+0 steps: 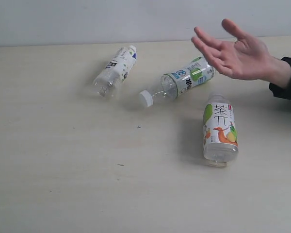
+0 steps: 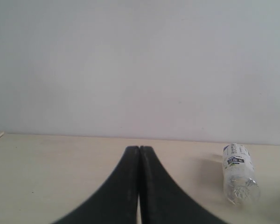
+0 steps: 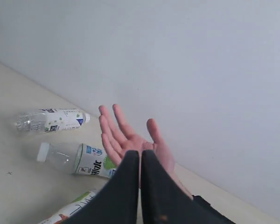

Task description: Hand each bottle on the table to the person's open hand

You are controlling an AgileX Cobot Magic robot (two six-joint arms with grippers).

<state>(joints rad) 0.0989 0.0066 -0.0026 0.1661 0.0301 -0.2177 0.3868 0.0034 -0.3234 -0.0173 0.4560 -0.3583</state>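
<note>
Three clear bottles (image 1: 219, 128) flat on table (image 1: 63, 170) — left pincer (image 2: 139, 150), right pincer (image 3: 140, 155) closed, empty.

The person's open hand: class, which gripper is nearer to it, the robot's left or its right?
Right, apparently. The right gripper, jaws shut, points at the hand just beyond its tips; the left gripper's view shows only one bottle, no hand.

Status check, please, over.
Left gripper shut, right gripper shut, both empty. Lying on table: dark-print bottle, green-label bottle, orange-print bottle. Person's hand open. Nothing seen blocking.
</note>
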